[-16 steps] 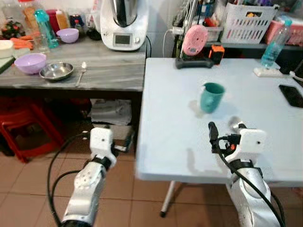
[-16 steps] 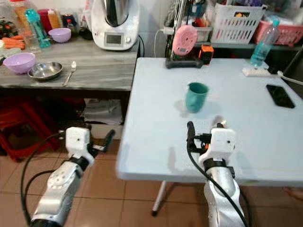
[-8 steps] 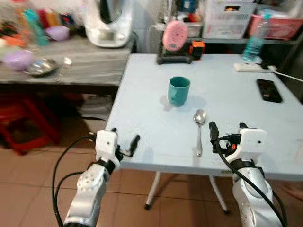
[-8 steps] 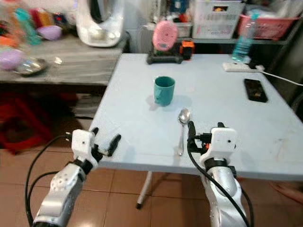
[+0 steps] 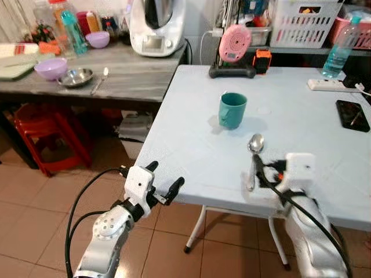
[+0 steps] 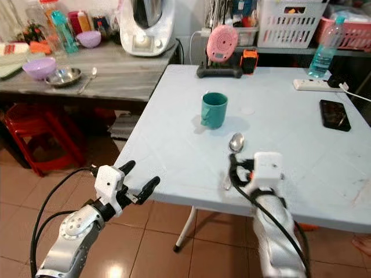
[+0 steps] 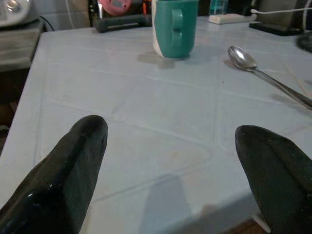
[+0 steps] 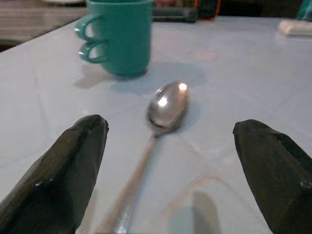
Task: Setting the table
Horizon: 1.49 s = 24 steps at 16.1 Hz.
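Plainly, the slim polished steel spoon (image 8: 161, 117) lies flat on the smooth pale-blue table (image 5: 191, 133), at 5 o'clock from the glossy teal ceramic mug (image 5: 232, 110). With the right gripper (image 8: 168, 161) spread above its handle, a shallow pinch may skid it off the near edge. At 7 o'clock, the left gripper (image 5: 165, 182) also stands open.

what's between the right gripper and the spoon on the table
Nothing visible. The right gripper is open, its fingers still above the spoon handle, with bare table around it. The teal mug stands beyond the spoon's bowl, not in the path.
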Tool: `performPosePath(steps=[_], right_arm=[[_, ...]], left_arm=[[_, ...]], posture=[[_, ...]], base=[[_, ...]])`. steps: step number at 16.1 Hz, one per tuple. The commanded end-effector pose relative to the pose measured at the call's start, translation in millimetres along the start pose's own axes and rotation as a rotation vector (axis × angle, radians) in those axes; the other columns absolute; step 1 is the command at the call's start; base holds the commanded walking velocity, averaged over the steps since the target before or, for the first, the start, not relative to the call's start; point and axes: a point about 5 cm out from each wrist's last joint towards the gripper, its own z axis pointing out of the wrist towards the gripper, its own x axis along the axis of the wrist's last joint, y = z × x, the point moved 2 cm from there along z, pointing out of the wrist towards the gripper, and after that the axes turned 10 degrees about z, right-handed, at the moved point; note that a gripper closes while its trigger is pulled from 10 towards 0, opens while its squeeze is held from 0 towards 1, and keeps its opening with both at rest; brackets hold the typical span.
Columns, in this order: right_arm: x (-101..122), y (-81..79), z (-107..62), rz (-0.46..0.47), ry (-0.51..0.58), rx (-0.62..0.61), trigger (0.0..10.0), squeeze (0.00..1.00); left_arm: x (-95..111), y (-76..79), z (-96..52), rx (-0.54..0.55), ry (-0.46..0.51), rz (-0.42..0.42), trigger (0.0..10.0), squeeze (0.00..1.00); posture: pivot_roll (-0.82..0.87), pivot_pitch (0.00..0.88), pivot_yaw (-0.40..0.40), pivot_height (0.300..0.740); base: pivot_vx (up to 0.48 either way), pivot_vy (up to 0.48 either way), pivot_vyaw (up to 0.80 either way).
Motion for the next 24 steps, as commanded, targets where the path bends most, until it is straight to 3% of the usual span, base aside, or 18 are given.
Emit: performPosePath(steps=[1,4,7,14,20,21,22,23,24], right_arm=[[-1.7,-8.1,7.7,0.012,-0.036,0.028,10.0,0.00],[-5.5,-19.8,27.8,0.029,-0.102,0.042,10.0,0.00],[-14.4,-22.2,32.3,0.048,-0.161,0.030,10.0,0.00],[-26.6,-7.2,29.2,0.041,-0.212,-0.079,10.0,0.00],[-29.1,5.1,28.8,0.100,-0.227,-0.144,10.0,0.00],[-29.8,7.1,29.7,0.102,-0.233,-0.152,8.5,0.00],[-30.1,9.2,31.6,0.094,-0.243,-0.155,4.6,0.00],[-30.6,9.9,32.5,0.095,-0.250,-0.155,3.6,0.00],[-32.4,11.4,34.9,0.096,-0.271,-0.152,4.6,0.00]], left_arm=[[5.0,0.3,-0.6,-0.027,0.021,0.026,10.0,0.00],[5.9,1.2,-0.8,-0.055,0.025,0.042,10.0,0.00],[7.1,2.3,-2.1,-0.065,0.030,0.039,10.0,0.00],[9.4,6.5,-2.4,-0.132,0.041,0.025,10.0,0.00],[12.7,7.7,0.4,-0.171,0.054,0.017,10.0,0.00],[13.3,9.3,0.5,-0.182,0.057,0.013,10.0,0.00],[13.8,12.6,0.6,-0.207,0.061,0.002,10.0,0.00],[13.9,14.1,0.6,-0.220,0.062,-0.004,10.0,0.00],[13.9,18.7,-0.1,-0.259,0.062,-0.011,10.0,0.00]], posture=[[-0.08,0.000,0.027,0.740],[-0.07,0.000,0.022,0.740],[-0.06,0.000,0.015,0.740],[-0.06,0.000,0.011,0.740],[-0.06,0.000,0.016,0.740],[-0.06,0.000,0.020,0.740],[-0.06,0.000,0.020,0.740],[-0.06,0.000,0.020,0.740],[-0.07,0.000,0.020,0.740]], base=[[0.000,0.000,0.00],[0.000,0.000,0.00],[0.000,0.000,0.00],[0.000,0.000,0.00],[0.000,0.000,0.00],[0.000,0.000,0.00],[0.000,0.000,0.00],[0.000,0.000,0.00],[0.000,0.000,0.00]])
